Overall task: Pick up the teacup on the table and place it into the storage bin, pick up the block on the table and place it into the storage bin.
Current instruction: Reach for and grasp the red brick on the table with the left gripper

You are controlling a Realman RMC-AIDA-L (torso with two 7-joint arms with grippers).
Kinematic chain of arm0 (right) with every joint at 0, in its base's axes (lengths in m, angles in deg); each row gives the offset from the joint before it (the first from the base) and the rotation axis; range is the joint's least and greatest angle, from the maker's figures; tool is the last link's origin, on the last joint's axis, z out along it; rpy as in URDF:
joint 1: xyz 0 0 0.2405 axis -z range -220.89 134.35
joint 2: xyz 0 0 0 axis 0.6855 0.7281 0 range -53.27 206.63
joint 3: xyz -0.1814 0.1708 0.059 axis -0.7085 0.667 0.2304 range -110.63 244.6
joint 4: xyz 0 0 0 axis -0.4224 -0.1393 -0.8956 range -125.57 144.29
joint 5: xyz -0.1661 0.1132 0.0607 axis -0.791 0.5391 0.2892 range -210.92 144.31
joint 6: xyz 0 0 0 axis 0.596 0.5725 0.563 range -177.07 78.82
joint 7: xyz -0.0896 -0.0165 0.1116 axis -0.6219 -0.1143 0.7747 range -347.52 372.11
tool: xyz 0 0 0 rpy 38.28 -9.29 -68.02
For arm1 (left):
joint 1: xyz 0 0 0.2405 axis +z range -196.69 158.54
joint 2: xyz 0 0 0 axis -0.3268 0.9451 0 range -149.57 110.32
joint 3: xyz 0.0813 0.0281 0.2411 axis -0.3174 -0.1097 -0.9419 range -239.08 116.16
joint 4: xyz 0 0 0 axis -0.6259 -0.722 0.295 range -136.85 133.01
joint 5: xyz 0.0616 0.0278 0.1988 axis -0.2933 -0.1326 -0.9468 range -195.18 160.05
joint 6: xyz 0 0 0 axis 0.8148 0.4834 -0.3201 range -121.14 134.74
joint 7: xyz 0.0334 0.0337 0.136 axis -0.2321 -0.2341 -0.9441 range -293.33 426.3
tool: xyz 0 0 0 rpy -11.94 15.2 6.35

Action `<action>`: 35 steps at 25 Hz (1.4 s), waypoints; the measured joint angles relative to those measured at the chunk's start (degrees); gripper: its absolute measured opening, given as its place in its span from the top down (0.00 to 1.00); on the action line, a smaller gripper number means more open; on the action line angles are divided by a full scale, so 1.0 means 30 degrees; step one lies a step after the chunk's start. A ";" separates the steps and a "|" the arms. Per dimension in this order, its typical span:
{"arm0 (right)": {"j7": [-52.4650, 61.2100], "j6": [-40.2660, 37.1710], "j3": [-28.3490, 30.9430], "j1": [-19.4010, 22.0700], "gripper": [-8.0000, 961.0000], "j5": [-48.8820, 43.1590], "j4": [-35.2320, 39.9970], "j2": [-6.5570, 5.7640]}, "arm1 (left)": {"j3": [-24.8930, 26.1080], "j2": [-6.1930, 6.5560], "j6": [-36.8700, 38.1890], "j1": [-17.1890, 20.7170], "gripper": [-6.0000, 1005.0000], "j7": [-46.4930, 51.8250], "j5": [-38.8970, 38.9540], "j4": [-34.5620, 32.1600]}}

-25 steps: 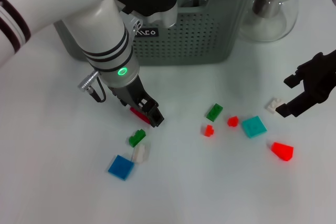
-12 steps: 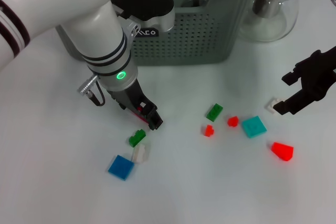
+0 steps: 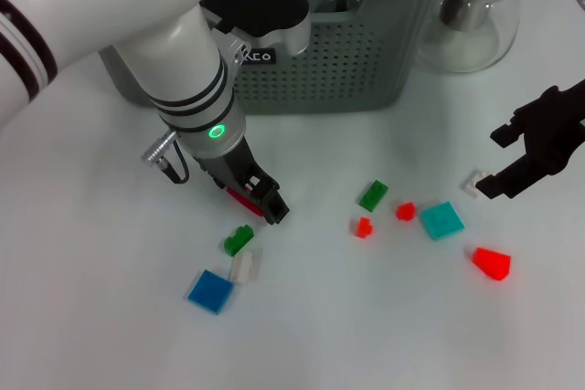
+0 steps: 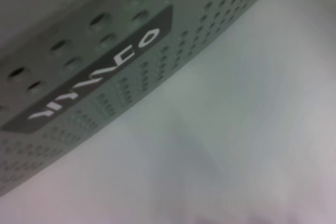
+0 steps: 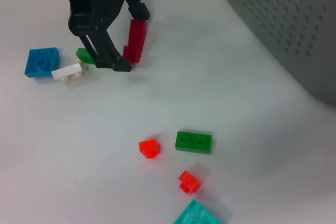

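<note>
Item: dark red block (image 5: 136,39) — an elongated brick, lying flat on the white worktop (image 3: 91,317) in front of the storage bin (image 3: 366,61).

Left end effector (image 3: 260,203) — fingers (image 5: 105,51) apart, straddling the dark red block. One finger lies against its side nearest the green brick (image 3: 239,239); the other is at its far side, contact there unclear. The block's long axis runs across the gap, from one finger to the other. Judged not yet clamped.

Bearing for the coming move — the storage bin lies beyond this end effector, up and away from the block; the left arm is much the nearer.

Right end effector (image 3: 512,157) — fingers apart, empty, idle beside the glass teapot (image 3: 475,15), well apart from the dark red block.
</note>
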 joint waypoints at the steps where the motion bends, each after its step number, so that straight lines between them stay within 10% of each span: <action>1: 0.0000 0.0000 0.0001 0.0000 0.05 0.0000 0.0013 -0.0001 | -0.0003 0.0000 -0.0060 -0.0005 0.12 0.0000 -0.0001 0.0035; 19: 0.0089 0.0048 -0.0001 0.0000 0.05 0.0043 0.0137 -0.0001 | -0.0529 0.0000 -0.0203 -0.0134 0.12 0.0014 -0.0011 0.0215; 35: 0.0039 0.0086 0.0029 -0.0010 0.05 0.0051 0.0349 -0.0001 | -0.0881 -0.0002 0.0794 -0.0383 0.33 -0.0001 -0.0299 -0.0811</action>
